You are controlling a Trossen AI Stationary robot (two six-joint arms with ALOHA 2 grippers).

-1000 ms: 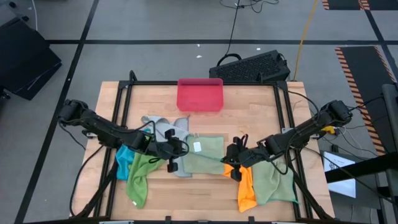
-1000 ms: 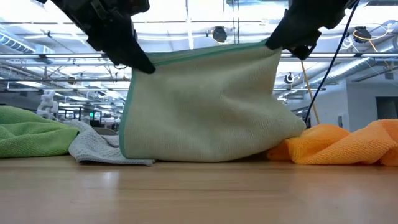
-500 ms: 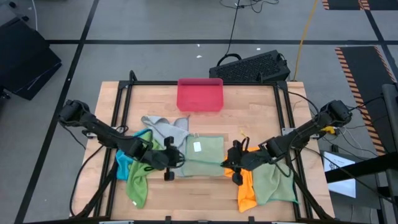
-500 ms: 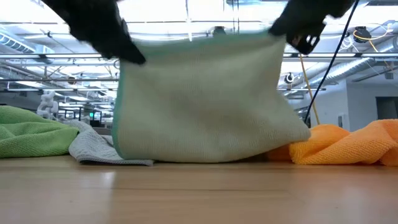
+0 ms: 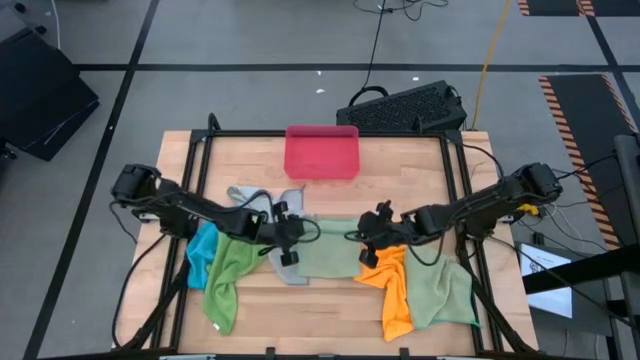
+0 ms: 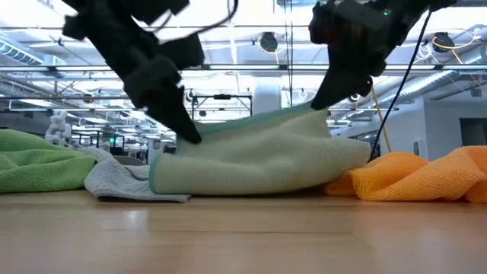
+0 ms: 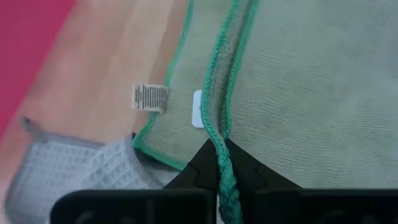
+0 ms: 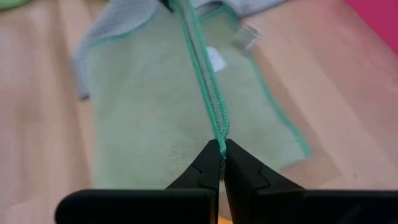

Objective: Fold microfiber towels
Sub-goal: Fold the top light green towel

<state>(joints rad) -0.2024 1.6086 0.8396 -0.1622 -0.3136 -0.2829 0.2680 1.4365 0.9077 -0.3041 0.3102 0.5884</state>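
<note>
Wooden table point(image 5: 400, 160), red tray point(image 5: 321, 152) beyond both grippers; left gripper point(image 5: 285, 228) and right gripper point(image 5: 372, 228) each clamped on pale green towel point(image 5: 328, 252); hall with ceiling lights behind

We read no words: the small white printed tag point(image 7: 150, 98) on the pale green microfibre towel point(image 7: 311, 93) stays illegible.

A pale green microfiber towel with teal stitched edging point(image 5: 328, 252) is lying doubled over at the table's middle, its upper edge lifted. A grey waffle cloth point(image 5: 262, 207), bright green point(image 5: 228, 275), blue point(image 5: 201, 245) and orange point(image 5: 393, 290) towels are lying crumpled beside it.
</note>
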